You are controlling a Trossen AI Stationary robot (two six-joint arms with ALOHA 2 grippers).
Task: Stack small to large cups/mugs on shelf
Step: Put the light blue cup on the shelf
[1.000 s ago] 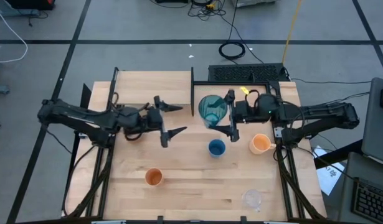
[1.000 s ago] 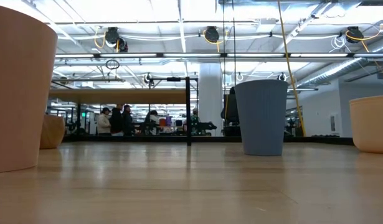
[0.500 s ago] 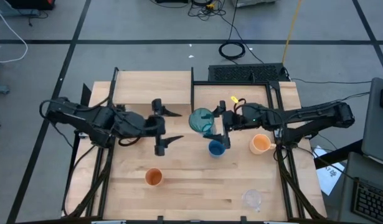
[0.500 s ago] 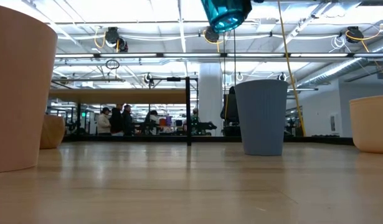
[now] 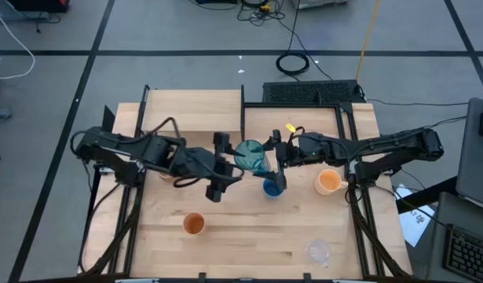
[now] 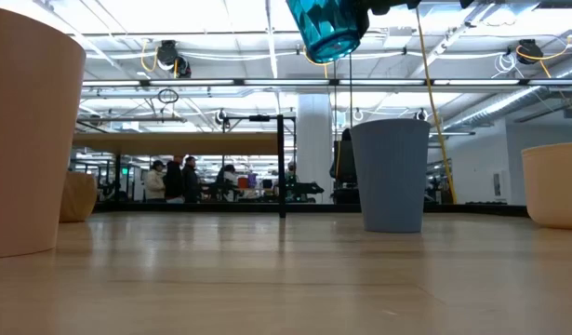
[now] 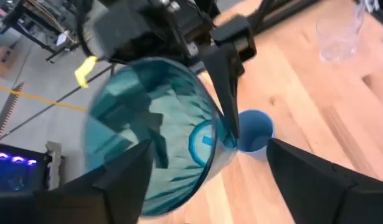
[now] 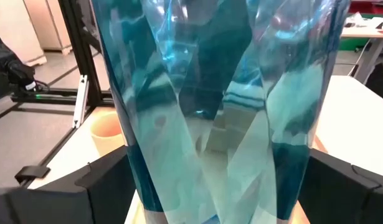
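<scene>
Gripping the tumbler (image 5: 251, 156) above the blue cup (image 5: 272, 187), the right gripper (image 5: 274, 163) offers it for handover. Left gripper (image 5: 225, 170) fingers sit open around it, not yet clamped.

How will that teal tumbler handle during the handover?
The teal tumbler, shut in the right gripper, looks smooth and faceted, so probably slippery. It seems empty, thin, translucent plastic: likely light. Tall and narrow, it may tip once set down. The left gripper flanks it.

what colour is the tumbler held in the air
Translucent teal tumbler, with faceted sides; the left wrist view shows it best.
</scene>
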